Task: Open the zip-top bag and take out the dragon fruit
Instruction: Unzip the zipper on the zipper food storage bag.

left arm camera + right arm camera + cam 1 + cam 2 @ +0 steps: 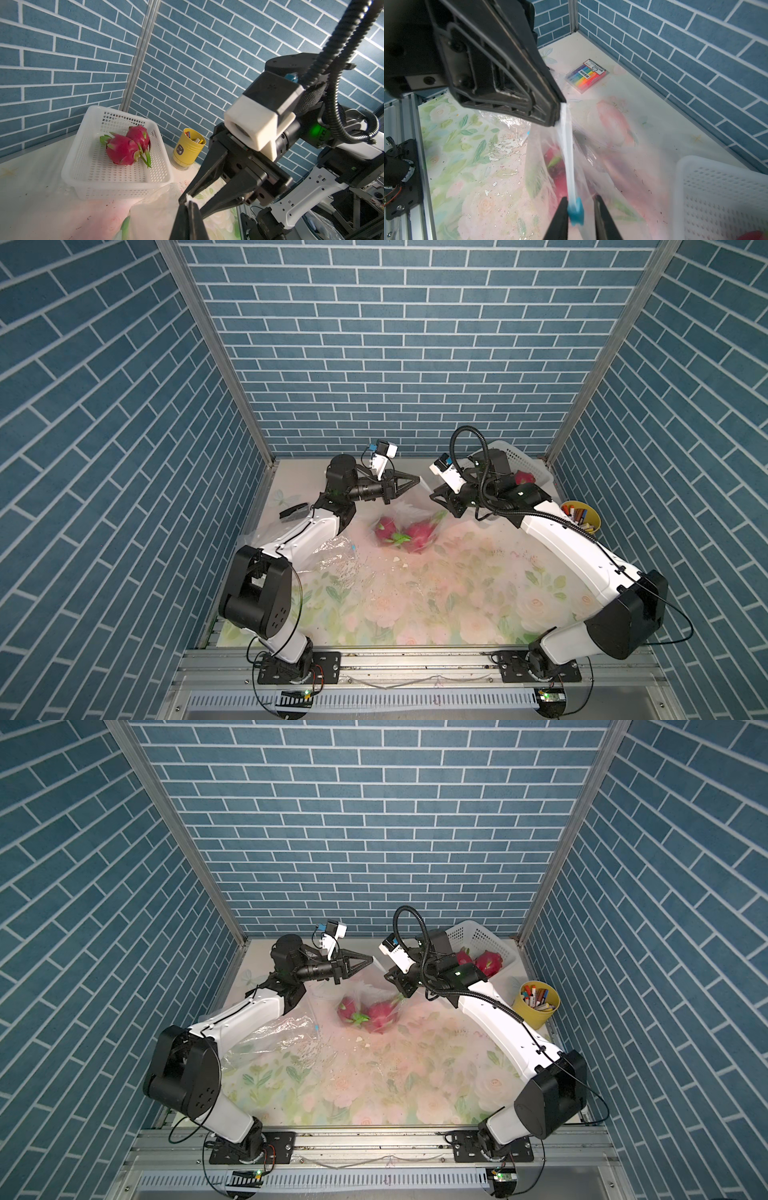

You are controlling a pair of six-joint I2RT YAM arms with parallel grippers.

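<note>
My arms meet over the floral table (457, 593). My left gripper (559, 113) is clamped on one end of the zip-top bag's (409, 512) white zip strip (569, 149). The strip runs taut from there to my right gripper (581, 197), whose fingers stand apart on either side of the blue slider (576, 212) (one finger touches it, the other shows a gap). The bag hangs from the strip. Two dragon fruit (384, 529) sit side by side in its bottom, on the table, one green tuft between them, the other pointing away to the back right; the plastic blurs their long axes. Two more dragon fruit (121, 148) lie on their sides in the white basket (116, 178), the nearer one's tuft pointing away from the yellow marker cup (188, 149).
</note>
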